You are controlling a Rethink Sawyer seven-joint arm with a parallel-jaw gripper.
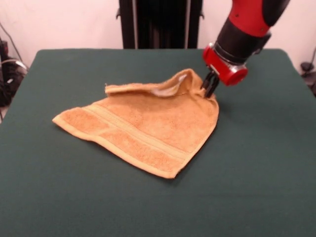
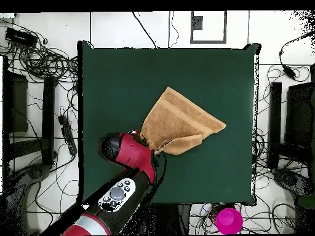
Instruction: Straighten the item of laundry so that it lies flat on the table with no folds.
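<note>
We see the gripper [image 1: 209,85] pinching a raised corner of the towel [image 1: 143,126], which lies crumpled near the middle of the table [image 1: 256,163], its far edge folded over beside the gripper

The arm [image 1: 249,22] runs off the front view's top edge at one o'clock, its wrist hides the pincer [image 2: 152,146] from overhead, and the tabletop [image 1: 256,173] is cropped at six o'clock, while the towel's [image 1: 143,123] folded-under corner stays unseen.
</note>
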